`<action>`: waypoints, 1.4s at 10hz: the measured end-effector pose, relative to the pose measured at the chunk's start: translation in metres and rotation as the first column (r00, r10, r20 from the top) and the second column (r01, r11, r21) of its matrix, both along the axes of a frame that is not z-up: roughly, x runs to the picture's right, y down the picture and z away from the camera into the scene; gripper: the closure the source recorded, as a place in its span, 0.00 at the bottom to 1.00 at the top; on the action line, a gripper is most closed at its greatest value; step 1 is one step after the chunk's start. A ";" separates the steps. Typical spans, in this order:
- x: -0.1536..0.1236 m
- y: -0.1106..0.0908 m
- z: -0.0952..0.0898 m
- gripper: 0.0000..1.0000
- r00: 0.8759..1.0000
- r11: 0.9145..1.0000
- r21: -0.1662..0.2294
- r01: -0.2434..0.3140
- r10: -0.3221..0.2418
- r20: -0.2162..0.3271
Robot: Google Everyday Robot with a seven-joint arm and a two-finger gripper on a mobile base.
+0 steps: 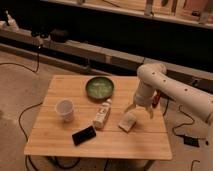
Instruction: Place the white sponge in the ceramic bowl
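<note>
Light wood table [60,142] w/ items on top: green ceramic bowl [99,88] at back centre, white cup [64,109] at view left, white bottle [102,113] lying on its side mid-table, flat black phone-like obj. [83,135] near the front edge, white sponge [128,121] just right of the bottle. Gripper [139,111] hangs close over the sponge's far side, fingers spread.
</note>
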State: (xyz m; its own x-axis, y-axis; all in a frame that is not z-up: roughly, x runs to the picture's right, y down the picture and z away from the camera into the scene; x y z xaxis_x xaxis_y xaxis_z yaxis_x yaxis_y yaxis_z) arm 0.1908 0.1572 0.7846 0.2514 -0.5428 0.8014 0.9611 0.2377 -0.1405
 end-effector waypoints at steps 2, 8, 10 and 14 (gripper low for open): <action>-0.005 0.013 0.018 0.20 0.999 1.000 0.000 0.003 -0.003 -0.036; -0.025 0.035 0.061 0.20 0.994 0.999 -0.013 -0.050 0.048 -0.102; -0.027 0.040 0.070 0.34 0.993 0.999 -0.012 -0.048 0.047 -0.111; -0.030 0.043 0.076 0.74 0.992 0.998 -0.013 -0.055 0.053 -0.111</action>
State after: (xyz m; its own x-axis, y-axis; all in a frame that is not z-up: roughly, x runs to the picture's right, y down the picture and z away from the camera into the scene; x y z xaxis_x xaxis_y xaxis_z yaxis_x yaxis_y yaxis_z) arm 0.1609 0.1999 0.8608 0.3673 -0.5133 0.7756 0.9254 0.2856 -0.2492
